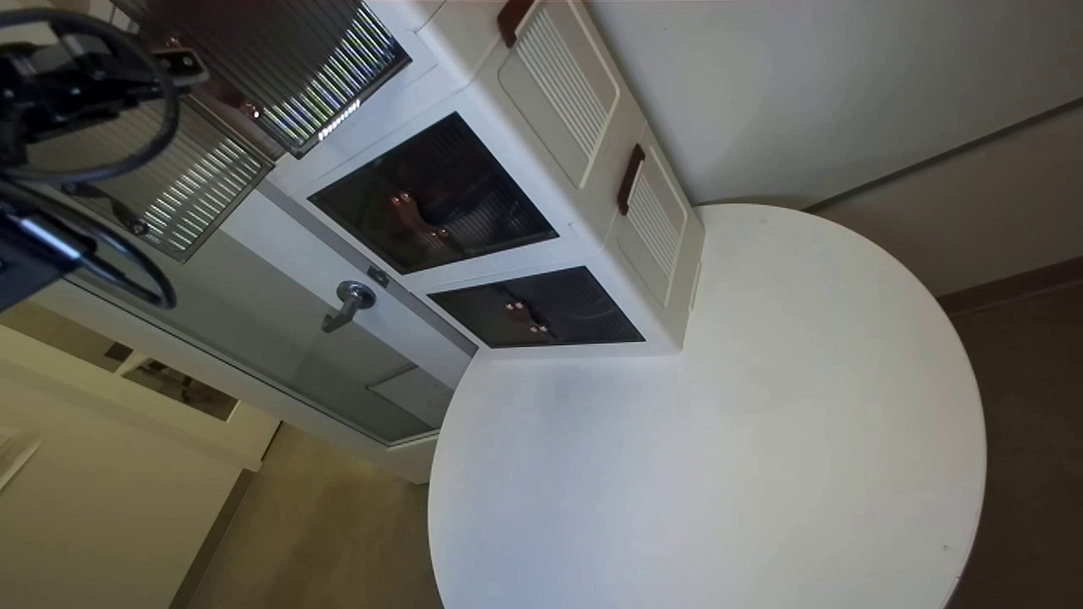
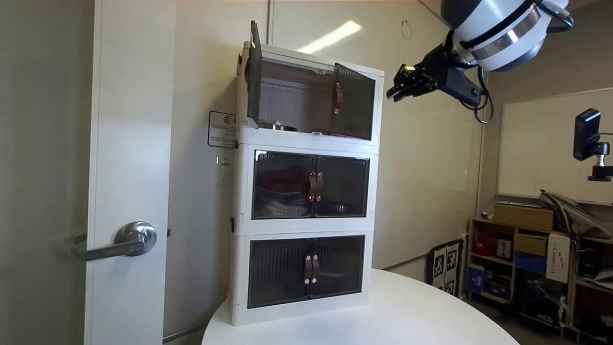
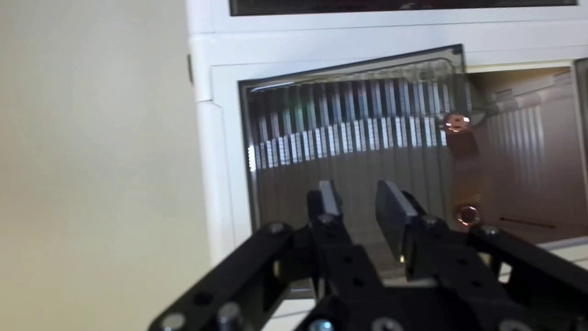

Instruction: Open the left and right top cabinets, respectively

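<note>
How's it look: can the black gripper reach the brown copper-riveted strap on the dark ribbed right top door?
Probably yes: the wrist view shows nothing between the open gripper and the strap, though the gripper faces the door panel, likely needing a sideways shift.

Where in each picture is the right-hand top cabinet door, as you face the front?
In an exterior view: right top door, upper left, cut by the top edge.
In an exterior view: right top door, ajar, upper middle.
Wrist view, upside down: right top door, near center, partly behind the tool.
Shared landmark: its copper-studded strap handle.
</note>
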